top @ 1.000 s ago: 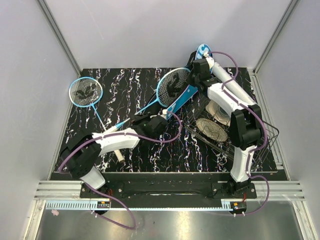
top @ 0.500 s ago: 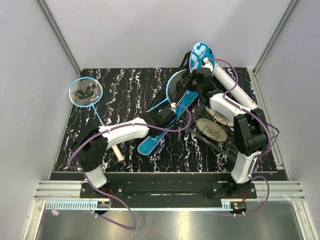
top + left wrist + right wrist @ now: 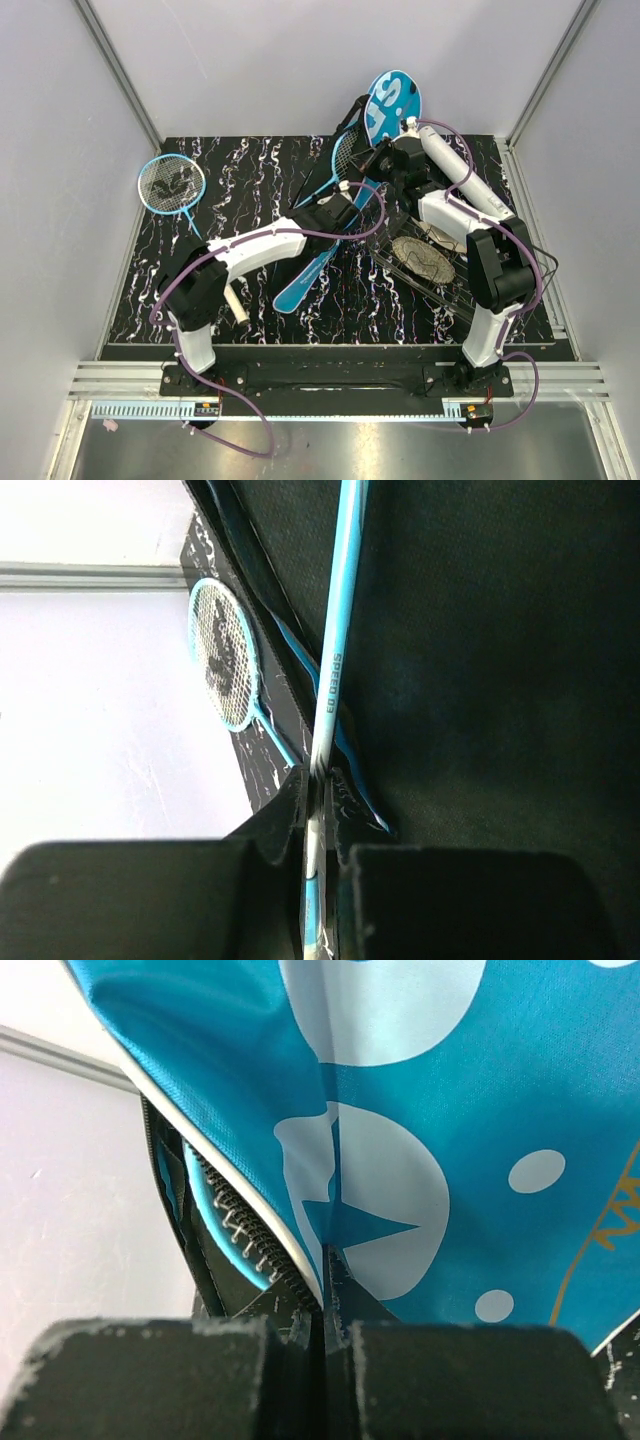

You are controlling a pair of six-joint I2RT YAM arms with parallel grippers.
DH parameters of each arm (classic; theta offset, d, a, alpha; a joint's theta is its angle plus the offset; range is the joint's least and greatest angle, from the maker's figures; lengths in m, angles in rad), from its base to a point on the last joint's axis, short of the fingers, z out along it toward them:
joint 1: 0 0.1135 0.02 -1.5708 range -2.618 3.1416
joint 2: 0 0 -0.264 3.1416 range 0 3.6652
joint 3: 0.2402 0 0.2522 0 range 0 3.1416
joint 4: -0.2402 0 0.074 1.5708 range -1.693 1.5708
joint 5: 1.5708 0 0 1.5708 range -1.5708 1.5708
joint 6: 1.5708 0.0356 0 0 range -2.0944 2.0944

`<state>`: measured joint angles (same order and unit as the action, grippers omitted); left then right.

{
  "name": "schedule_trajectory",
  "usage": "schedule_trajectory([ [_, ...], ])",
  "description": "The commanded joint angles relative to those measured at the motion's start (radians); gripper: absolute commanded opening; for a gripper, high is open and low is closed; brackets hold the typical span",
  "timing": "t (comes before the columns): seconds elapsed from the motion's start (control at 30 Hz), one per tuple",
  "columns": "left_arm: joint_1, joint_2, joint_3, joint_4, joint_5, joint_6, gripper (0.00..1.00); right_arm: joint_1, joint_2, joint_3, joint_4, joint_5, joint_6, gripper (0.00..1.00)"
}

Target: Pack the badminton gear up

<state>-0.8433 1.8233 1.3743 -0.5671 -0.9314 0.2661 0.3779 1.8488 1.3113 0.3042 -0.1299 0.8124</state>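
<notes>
The blue racket cover [image 3: 392,98] stands tilted, its wide end raised at the back and its narrow end [image 3: 300,285] on the table. My right gripper [image 3: 385,160] is shut on the cover's zipper edge [image 3: 325,1260]. My left gripper [image 3: 340,212] is shut on a light-blue racket's shaft [image 3: 335,650], and the racket's head [image 3: 345,160] lies inside the open cover. The second racket [image 3: 172,185] lies at the far left, its white handle [image 3: 238,305] near my left arm. It also shows in the left wrist view [image 3: 222,655]. The white tube [image 3: 455,170] lies at the back right. No shuttlecocks show.
A black wire basket [image 3: 500,290] stands at the right, holding a round woven disc [image 3: 422,258]. The grey walls close in the back and both sides. The right arm reaches over the basket.
My right gripper has lifted the cover's wide end up and back. My left gripper has moved to the back right, sliding the racket further into the cover.
</notes>
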Motion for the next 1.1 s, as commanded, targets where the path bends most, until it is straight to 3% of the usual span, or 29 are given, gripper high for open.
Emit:
schedule_trajectory([
  [0.0,-0.003,-0.016,0.052,0.315,-0.127,-0.041,0.00,0.055,-0.033,0.002,0.007,-0.235,0.103,0.00],
  [0.27,-0.053,-0.050,-0.043,0.741,-0.259,0.079,0.00,0.056,0.010,0.034,-0.076,-0.292,0.197,0.00],
  [0.33,-0.054,-0.030,-0.018,0.757,-0.274,0.038,0.00,0.056,0.023,0.034,-0.068,-0.318,0.215,0.00],
  [0.43,-0.056,0.079,0.161,0.542,-0.290,-0.091,0.00,0.056,0.030,0.022,-0.043,-0.327,0.232,0.00],
  [0.5,-0.060,0.142,0.267,0.254,-0.255,-0.280,0.00,0.055,0.020,0.016,-0.057,-0.312,0.216,0.00],
  [0.53,-0.060,0.158,0.384,0.130,-0.207,-0.363,0.00,0.056,0.015,0.014,-0.063,-0.291,0.209,0.00],
  [0.57,-0.060,0.197,0.449,-0.116,-0.158,-0.436,0.00,0.055,0.012,0.014,-0.079,-0.281,0.206,0.00],
  [0.6,-0.062,0.215,0.513,-0.222,-0.094,-0.565,0.00,0.055,0.012,0.016,-0.080,-0.277,0.202,0.00],
  [0.67,-0.060,0.222,0.588,-0.336,-0.037,-0.626,0.00,0.055,0.023,0.022,-0.080,-0.272,0.200,0.00],
  [0.77,-0.060,0.173,0.534,-0.301,0.119,-0.642,0.01,0.056,0.042,0.025,-0.056,-0.281,0.222,0.00],
  [0.83,-0.060,0.134,0.470,-0.271,0.167,-0.622,0.11,0.055,0.046,0.026,-0.053,-0.281,0.229,0.00],
  [0.9,-0.059,0.058,0.390,-0.225,0.235,-0.605,0.42,0.053,0.047,0.034,-0.060,-0.278,0.212,0.00],
  [0.93,-0.057,-0.011,0.353,-0.167,0.261,-0.588,0.50,0.052,0.052,0.039,-0.074,-0.269,0.202,0.00],
  [1.0,-0.056,-0.080,0.259,-0.134,0.333,-0.562,0.62,0.038,0.059,0.054,-0.083,-0.270,0.189,0.00],
  [1.07,-0.042,-0.180,0.214,-0.111,0.440,-0.556,0.64,0.027,0.076,0.055,-0.080,-0.292,0.192,0.00],
])
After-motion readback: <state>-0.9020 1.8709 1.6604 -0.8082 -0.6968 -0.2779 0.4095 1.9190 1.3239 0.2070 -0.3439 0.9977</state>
